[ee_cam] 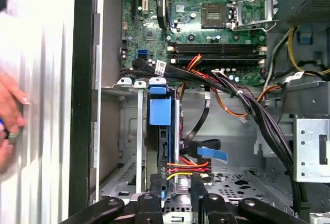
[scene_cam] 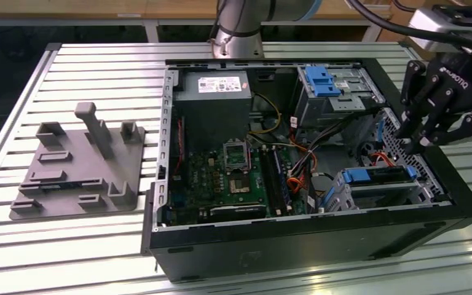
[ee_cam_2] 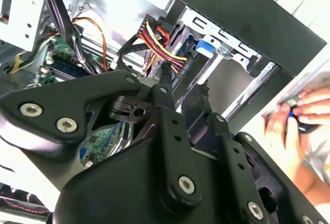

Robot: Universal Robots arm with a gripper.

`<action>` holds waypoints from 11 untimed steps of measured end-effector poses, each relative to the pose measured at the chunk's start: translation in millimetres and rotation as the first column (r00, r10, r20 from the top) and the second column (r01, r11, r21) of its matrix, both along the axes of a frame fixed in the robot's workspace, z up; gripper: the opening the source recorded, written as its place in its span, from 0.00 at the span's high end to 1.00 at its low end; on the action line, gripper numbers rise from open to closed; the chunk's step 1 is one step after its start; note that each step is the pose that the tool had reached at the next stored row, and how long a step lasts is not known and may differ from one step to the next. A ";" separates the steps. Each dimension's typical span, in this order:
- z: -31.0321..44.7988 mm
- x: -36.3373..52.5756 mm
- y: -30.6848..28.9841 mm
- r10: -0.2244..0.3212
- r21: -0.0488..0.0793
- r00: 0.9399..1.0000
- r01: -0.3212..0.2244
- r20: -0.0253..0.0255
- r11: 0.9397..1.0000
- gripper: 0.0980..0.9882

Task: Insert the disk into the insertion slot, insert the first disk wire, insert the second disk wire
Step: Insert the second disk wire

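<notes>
At the case's (scene_cam: 302, 243) front corner on the exterior view's right, the disk (scene_cam: 377, 176) sits inside the slot (scene_cam: 392, 192). The slot is the small bare-metal cage. The disk's blue handle end is at the cage mouth.

In the first wrist view, a red-yellow-black wire bundle (ee_cam: 188, 163) runs to the disk's (ee_cam: 158, 115) end away from the handle. A blue flat cable (ee_cam: 211, 156) lies just beside the bundle. Can't tell if either is plugged in.

The hand (scene_cam: 420, 146) hangs over the case's edge on the exterior view's right, above the cage, fingers pointing down. Both wrist views show the hand (ee_cam: 176, 185) (ee_cam_2: 184, 82) spread, with nothing pinched between the fingers. The tips are near the wire bundle (ee_cam_2: 160, 41); contact is unclear.

The circuit board (scene_cam: 228, 178) covers the case floor beside the cage. The bigger drive bay with the blue latch (scene_cam: 322, 80) is at the case's back edge.

The case stands on the slatted metal surface (scene_cam: 96, 246). A grey plastic fixture (scene_cam: 80, 166) is well apart from it, toward the surface's edge on the exterior view's left.

A person's fingers (ee_cam_2: 296, 115) are in the air outside the case wall, holding something small.
</notes>
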State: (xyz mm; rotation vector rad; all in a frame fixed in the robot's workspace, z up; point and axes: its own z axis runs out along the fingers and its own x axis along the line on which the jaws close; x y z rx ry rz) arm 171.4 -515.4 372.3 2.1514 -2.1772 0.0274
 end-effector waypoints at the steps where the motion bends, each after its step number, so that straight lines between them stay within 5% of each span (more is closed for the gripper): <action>1: 0.0 0.0 2.9 0.000 -0.013 1.000 0.000 0.000 1.000 0.71; 5: 0.0 0.0 17.5 0.000 -0.055 1.000 0.000 0.000 0.998 0.71; 11: -0.9 0.0 44.7 0.000 -0.069 1.000 0.000 0.000 0.998 0.71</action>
